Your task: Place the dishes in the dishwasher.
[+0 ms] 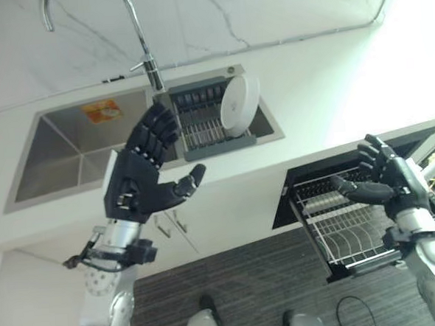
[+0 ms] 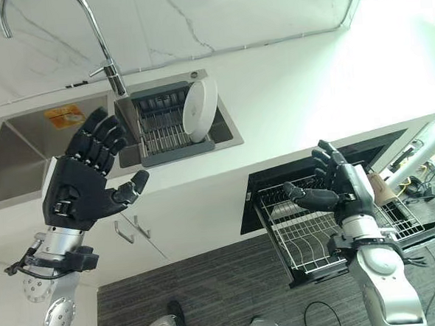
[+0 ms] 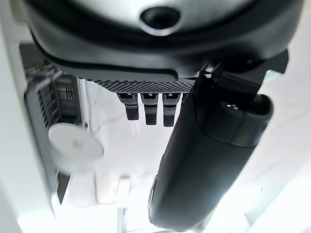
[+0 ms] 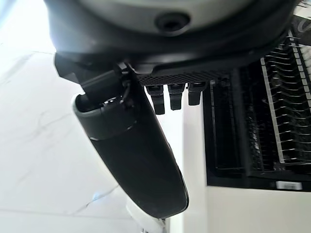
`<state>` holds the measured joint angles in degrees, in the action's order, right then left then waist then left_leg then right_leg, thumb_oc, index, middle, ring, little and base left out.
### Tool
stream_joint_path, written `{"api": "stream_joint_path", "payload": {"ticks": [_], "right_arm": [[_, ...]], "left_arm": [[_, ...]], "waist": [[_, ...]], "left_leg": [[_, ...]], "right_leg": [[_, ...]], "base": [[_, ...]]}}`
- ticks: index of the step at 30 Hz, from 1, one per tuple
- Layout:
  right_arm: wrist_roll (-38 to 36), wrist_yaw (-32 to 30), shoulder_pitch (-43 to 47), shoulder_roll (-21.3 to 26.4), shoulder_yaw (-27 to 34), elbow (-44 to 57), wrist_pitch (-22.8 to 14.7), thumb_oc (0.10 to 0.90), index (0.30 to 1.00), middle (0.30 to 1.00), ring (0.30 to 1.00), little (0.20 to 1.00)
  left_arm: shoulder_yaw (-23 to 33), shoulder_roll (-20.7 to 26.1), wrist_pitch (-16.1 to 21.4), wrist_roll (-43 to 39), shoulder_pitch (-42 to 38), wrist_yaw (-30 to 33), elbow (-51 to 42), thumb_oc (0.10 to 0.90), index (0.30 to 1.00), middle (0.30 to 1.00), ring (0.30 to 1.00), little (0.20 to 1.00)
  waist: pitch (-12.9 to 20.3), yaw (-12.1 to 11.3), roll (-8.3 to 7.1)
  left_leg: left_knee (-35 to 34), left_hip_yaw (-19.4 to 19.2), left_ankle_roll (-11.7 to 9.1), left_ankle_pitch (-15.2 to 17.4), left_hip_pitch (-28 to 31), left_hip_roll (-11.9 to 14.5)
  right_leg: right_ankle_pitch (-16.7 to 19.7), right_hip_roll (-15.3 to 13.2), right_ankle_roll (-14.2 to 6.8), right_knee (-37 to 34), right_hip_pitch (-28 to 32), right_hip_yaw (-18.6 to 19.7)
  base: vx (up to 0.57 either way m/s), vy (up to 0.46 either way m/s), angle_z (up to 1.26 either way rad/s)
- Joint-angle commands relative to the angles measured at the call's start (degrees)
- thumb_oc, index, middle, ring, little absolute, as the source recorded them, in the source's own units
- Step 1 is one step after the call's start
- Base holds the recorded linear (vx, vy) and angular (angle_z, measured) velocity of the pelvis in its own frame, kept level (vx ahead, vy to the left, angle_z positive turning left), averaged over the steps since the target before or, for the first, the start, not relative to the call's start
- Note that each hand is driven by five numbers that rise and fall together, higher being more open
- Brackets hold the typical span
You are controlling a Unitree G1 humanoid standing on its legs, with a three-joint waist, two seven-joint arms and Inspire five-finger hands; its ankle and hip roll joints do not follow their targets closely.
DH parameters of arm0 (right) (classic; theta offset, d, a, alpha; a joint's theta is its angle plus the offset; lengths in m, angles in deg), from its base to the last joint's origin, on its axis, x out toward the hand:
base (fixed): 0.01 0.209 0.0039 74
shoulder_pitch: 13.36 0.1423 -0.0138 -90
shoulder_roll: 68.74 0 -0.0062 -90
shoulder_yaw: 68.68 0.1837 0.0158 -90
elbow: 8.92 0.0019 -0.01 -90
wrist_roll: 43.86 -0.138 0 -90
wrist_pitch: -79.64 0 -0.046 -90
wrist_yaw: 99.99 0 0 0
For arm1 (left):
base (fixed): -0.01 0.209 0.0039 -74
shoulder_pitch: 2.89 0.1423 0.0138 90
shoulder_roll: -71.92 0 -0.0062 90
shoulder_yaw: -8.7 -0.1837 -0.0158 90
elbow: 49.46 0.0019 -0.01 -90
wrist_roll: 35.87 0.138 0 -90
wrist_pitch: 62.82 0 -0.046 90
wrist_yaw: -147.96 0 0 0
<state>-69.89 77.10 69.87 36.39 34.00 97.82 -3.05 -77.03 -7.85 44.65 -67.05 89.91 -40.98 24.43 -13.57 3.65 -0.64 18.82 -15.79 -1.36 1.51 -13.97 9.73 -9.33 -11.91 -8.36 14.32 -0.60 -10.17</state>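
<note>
A white plate [image 1: 239,105] stands on edge in the grey drying rack [image 1: 209,130] set in the sink; the plate [image 3: 75,144] also shows in the left wrist view. My left hand [image 1: 141,179] is raised in front of the counter, left of the rack, open with fingers spread and holding nothing. My right hand [image 1: 387,178] hovers open and empty above the pulled-out dishwasher rack [image 1: 339,226], whose wire basket [image 4: 286,107] also shows in the right wrist view. The dishwasher rack holds no dishes that I can see.
A tall chrome faucet [image 1: 146,53] rises behind the drying rack. A steel sink basin [image 1: 61,150] lies to the left. White countertop [image 1: 331,82] stretches right. Cabinet handles [image 1: 169,223] sit under the counter; dark wood floor [image 1: 239,280] below.
</note>
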Motion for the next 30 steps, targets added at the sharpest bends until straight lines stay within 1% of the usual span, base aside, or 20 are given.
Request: {"api": "stream_joint_path", "payload": {"ticks": [1,3,4,6,7,8,9,10,11,12,13,16,18,19,20,21,22,25,28,30], "right_arm": [[-0.69,2.52,5.44,2.09,1.85,6.27,-6.87,0.800,0.900,0.900,0.900,0.900],[-1.81,0.94,5.96,1.78,1.18,6.72,-7.55,0.800,0.900,0.900,0.900,0.900],[-2.07,0.68,6.09,1.65,1.14,6.68,-7.72,0.800,0.900,0.900,0.900,0.900],[-1.93,-1.48,6.79,0.63,0.97,6.31,-9.23,0.800,0.900,0.900,0.900,0.900],[-1.43,-2.59,6.91,-0.51,0.88,6.15,-11.01,0.800,0.900,0.900,0.900,0.900],[-0.86,-2.76,6.81,-1.16,1.03,6.26,-11.71,0.800,0.900,0.900,0.900,0.900],[-0.42,-2.78,6.61,-1.68,1.05,6.42,-12.05,0.800,0.900,0.900,0.900,0.900],[-0.36,-2.74,6.50,-1.88,1.01,6.51,-12.14,0.800,0.900,0.900,0.900,0.900],[-1.59,-1.92,6.15,-2.81,0.51,6.74,-11.20,0.800,0.900,0.900,0.900,0.900],[-1.62,-1.79,6.15,-2.97,0.38,6.70,-11.00,0.800,0.900,0.900,0.900,0.900],[-1.12,-1.54,5.86,-3.37,0.05,5.71,-11.40,0.800,0.900,0.900,0.900,0.900],[-1.38,-1.86,5.70,-2.71,0.74,4.91,-11.89,0.800,0.900,0.900,0.900,0.900],[-3.91,-0.97,5.24,-1.86,2.14,4.34,-12.72,0.800,0.900,0.900,0.900,0.900],[-4.36,-0.84,5.09,-1.73,2.69,4.12,-13.38,0.800,0.900,0.900,0.900,0.900],[-3.86,-1.06,5.34,-2.02,2.60,4.03,-13.79,0.800,0.900,0.900,0.900,0.900],[-2.88,-1.96,5.80,-2.52,2.29,4.06,-14.40,0.800,0.900,0.900,0.900,0.900],[-2.64,-2.45,6.53,-2.63,2.01,3.90,-14.30,0.800,0.900,0.900,0.900,0.900],[-3.53,-6.08,9.05,-0.93,1.61,3.36,-13.47,0.800,0.900,0.900,0.900,0.900],[-5.09,-9.66,12.06,-0.86,1.13,2.56,-14.85,0.800,0.900,0.900,0.900,0.900],[-3.96,-10.87,12.84,-0.78,1.17,2.42,-14.46,0.800,0.900,0.900,0.900,0.900]], "left_arm": [[3.85,1.60,7.36,1.03,-3.70,-1.04,-7.97,0.800,0.900,0.900,0.900,0.900],[3.35,2.37,7.20,3.70,-4.69,-1.55,-8.99,0.800,0.900,0.900,0.900,0.900],[3.24,2.48,7.10,4.01,-4.92,-1.66,-9.13,0.800,0.900,0.900,0.900,0.900],[2.77,3.19,7.11,5.46,-6.07,-2.18,-9.34,0.800,0.900,0.900,0.900,0.900],[2.39,3.74,6.96,5.91,-6.83,-2.92,-9.46,0.800,0.900,0.900,0.900,0.900],[2.35,4.08,6.94,5.71,-7.17,-3.51,-9.47,0.800,0.900,0.900,0.900,0.900],[2.36,4.25,7.01,5.38,-7.27,-4.05,-9.43,0.800,0.900,0.900,0.900,0.900],[2.38,4.28,7.03,5.23,-7.27,-4.29,-9.41,0.800,0.900,0.900,0.900,0.900],[2.30,4.12,7.10,5.86,-7.33,-5.25,-9.50,0.800,0.900,0.900,0.900,0.900],[2.28,4.09,7.12,6.27,-7.37,-5.27,-9.46,0.800,0.900,0.900,0.900,0.900],[1.94,4.56,6.58,8.59,-7.99,-4.23,-9.00,0.800,0.900,0.900,0.900,0.900],[1.60,5.64,5.91,10.08,-8.49,-2.90,-8.41,0.800,0.900,0.900,0.900,0.900],[1.07,6.63,6.08,11.05,-8.92,-2.31,-7.69,0.800,0.900,0.900,0.900,0.900],[0.76,6.68,5.99,10.84,-9.17,-2.23,-7.59,0.800,0.900,0.900,0.900,0.900],[0.39,6.54,6.15,11.24,-9.31,-1.91,-7.48,0.800,0.900,0.900,0.900,0.900],[0.33,6.32,6.22,12.05,-9.34,-1.59,-7.62,0.800,0.900,0.900,0.900,0.900],[0.22,6.29,6.34,12.41,-9.17,-1.12,-7.63,0.800,0.900,0.900,0.900,0.900],[-1.03,6.13,5.91,11.67,-9.51,0.88,-7.65,0.800,0.900,0.900,0.900,0.900],[-1.79,4.80,4.67,11.24,-10.16,2.05,-7.59,0.800,0.900,0.900,0.900,0.900],[-1.68,4.31,4.27,11.52,-9.92,2.59,-7.38,0.800,0.900,0.900,0.900,0.900]], "waist": [[4.76,-2.28,0.99],[4.88,-2.91,0.17],[4.87,-3.00,0.06],[4.90,-3.47,-0.46],[4.91,-3.43,-0.63],[4.88,-3.27,-0.38],[4.67,-3.01,0.03],[4.54,-2.89,0.21],[3.95,-2.29,0.73],[3.89,-2.18,0.75],[3.65,-1.61,0.52],[3.43,-1.27,0.05],[2.69,-0.47,-1.32],[2.44,0.19,-1.97],[2.42,0.54,-2.41],[2.43,0.42,-2.39],[2.40,0.69,-2.53],[3.53,-0.46,-2.56],[4.51,-1.01,-2.25],[5.05,-0.90,-1.82]], "left_leg": [[-1.63,2.37,-4.16,4.28,2.70,1.63],[-1.63,3.02,-3.23,5.26,3.21,0.24],[-1.63,3.07,-3.01,5.47,3.29,0.02],[-1.63,3.50,-1.86,6.33,3.63,-1.38],[-1.63,4.00,-0.77,6.97,4.11,-2.52],[-1.63,4.59,-0.14,7.26,4.36,-2.94],[-1.63,5.30,0.24,7.47,4.70,-3.10],[-1.63,5.58,0.35,7.53,4.86,-3.13],[-1.63,6.50,0.76,7.92,5.65,-3.57],[-1.63,6.55,0.77,8.01,5.79,-3.63],[-1.63,6.52,0.38,8.34,6.59,-3.58],[-1.63,6.79,-0.19,8.79,7.27,-3.36],[-1.63,6.73,-0.78,9.63,8.09,-3.75],[-1.63,7.02,-1.16,10.38,8.63,-3.92],[-1.63,7.20,-1.21,11.15,9.05,-4.21],[-1.63,7.17,-1.21,11.54,9.52,-3.61],[-1.63,6.94,-1.33,11.97,10.25,-3.34],[-1.63,6.75,-1.46,11.99,11.01,-2.38],[-1.63,5.80,-2.13,11.90,11.74,-1.18],[-1.63,5.40,-2.47,11.90,11.95,-0.58]], "right_leg": [[-2.52,2.98,0.37,2.87,1.54,-1.93],[-1.98,2.13,-0.23,2.87,2.22,-2.90],[-1.97,2.04,-0.29,2.87,2.44,-3.12],[-0.36,1.99,-0.74,2.87,3.66,-4.07],[3.02,2.67,-1.49,2.87,4.64,-4.51],[5.39,3.76,-1.86,2.87,5.56,-4.58],[7.42,4.83,-2.08,3.33,5.79,-4.35],[8.11,5.17,-2.16,4.02,5.51,-4.15],[9.80,6.13,-2.20,9.25,2.39,-2.88],[9.95,6.09,-2.13,10.04,1.49,-2.65],[9.69,5.10,-1.24,8.09,-1.25,-3.42],[9.37,3.67,-0.72,2.87,-1.16,-4.23],[6.87,0.66,-0.92,2.87,-4.80,-2.30],[7.58,-0.97,-1.41,2.87,-7.23,-0.26],[9.90,-2.01,-2.03,2.87,-8.66,1.16],[10.14,-2.46,-2.36,2.87,-9.24,1.23],[10.94,-2.69,-2.56,2.87,-9.87,1.37],[7.29,-2.07,-2.64,2.87,-8.62,-0.11],[5.32,-1.74,-2.02,2.87,-7.94,-0.86],[4.55,-1.20,-1.55,2.87,-7.65,-0.45]], "base": [[0.15,0.167,0.18],[0.13,0.152,0.18],[0.11,0.140,0.11],[0.13,0.180,0.14],[0.18,0.242,0.14],[0.19,0.257,0.10],[0.12,0.165,0.15],[0.11,0.167,0.13],[0.07,0.114,0.09],[0.17,0.079,0.00],[0.14,-0.027,-0.05],[0.13,-0.125,-0.03],[0.10,-0.273,-0.11],[0.13,-0.301,-0.08],[0.15,-0.285,0.01],[0.15,-0.222,0.22],[0.16,-0.242,0.37],[0.14,-0.200,0.24],[0.13,-0.137,0.17],[0.11,-0.100,-0.04]]}}
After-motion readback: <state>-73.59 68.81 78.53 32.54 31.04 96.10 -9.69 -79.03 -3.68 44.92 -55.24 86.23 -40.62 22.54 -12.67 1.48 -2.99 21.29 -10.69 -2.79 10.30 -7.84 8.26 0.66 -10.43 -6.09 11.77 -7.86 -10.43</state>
